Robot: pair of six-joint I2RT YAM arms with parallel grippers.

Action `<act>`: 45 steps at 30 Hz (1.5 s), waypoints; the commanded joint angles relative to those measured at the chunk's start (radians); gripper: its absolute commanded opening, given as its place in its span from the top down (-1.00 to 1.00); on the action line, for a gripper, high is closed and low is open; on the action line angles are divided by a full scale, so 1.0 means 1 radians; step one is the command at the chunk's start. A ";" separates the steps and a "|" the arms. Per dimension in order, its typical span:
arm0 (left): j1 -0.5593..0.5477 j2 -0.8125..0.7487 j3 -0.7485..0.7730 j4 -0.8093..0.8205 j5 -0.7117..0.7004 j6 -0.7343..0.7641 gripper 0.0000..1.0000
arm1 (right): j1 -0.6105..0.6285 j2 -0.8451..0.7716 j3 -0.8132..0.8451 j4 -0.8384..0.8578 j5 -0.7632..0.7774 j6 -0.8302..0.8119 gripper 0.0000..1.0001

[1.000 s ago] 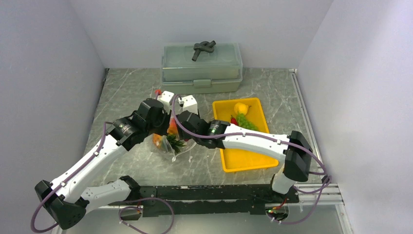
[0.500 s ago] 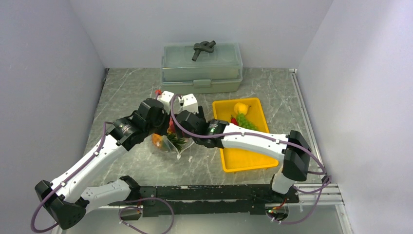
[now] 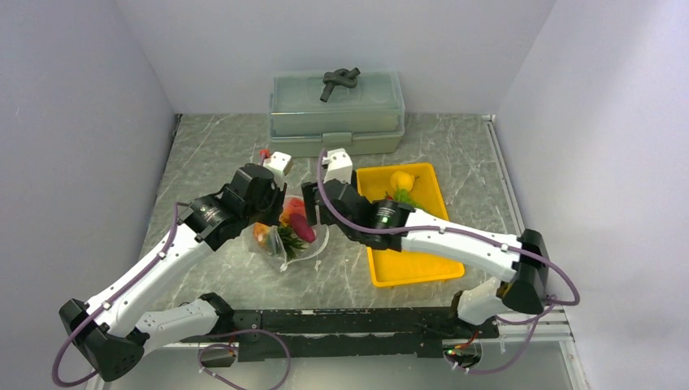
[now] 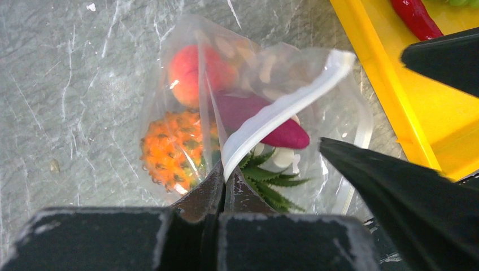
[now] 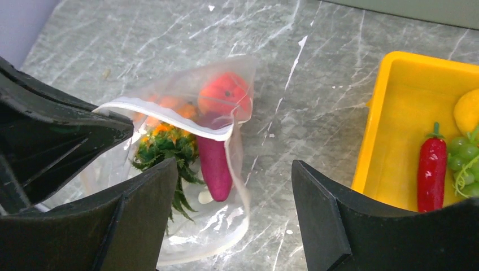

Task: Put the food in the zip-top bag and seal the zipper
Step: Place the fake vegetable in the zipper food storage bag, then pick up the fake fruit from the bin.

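Top view: zip-top bag [image 3: 311,244] lies on the marble table [image 3: 211,154], between the 2 arms, just left of the yellow tray [image 3: 406,262]. Left gripper [image 3: 272,219] is at the bag's far-left edge; right gripper [image 3: 313,210] hangs over its right side. A lemon [image 3: 400,180] sits at the tray's far end. Grey-green box [image 3: 337,114] stands at the back.

Left wrist: claw pressed together, pinching the zipper [image 4: 282,110] strip and holding the mouth up. Inside the bag: peach [image 4: 197,70], pineapple [image 4: 172,149] and eggplant [image 4: 271,130], whose tip pokes past the strip.

Right wrist: fingers spread wide, holding nothing, above the bag's mouth. Chili [image 5: 432,169] and grapes [image 5: 466,155] lie in the tray, touching.
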 commanded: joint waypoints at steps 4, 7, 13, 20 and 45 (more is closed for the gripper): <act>0.003 0.002 0.004 0.006 -0.011 0.009 1.00 | 0.000 -0.177 -0.093 0.007 0.079 0.027 -0.55; 0.003 0.004 0.004 0.006 -0.009 0.008 1.00 | -0.001 -0.239 -0.138 -0.020 0.126 0.041 -0.55; 0.003 0.007 0.003 0.005 -0.007 0.006 1.00 | -0.035 -0.348 -0.209 -0.051 0.162 0.060 -0.55; 0.002 0.005 0.005 0.003 -0.009 0.003 1.00 | -0.139 -0.392 -0.243 -0.117 0.156 0.067 -0.65; 0.004 0.004 0.006 0.003 -0.003 0.008 1.00 | -0.623 -0.107 -0.216 -0.064 -0.051 -0.079 -0.99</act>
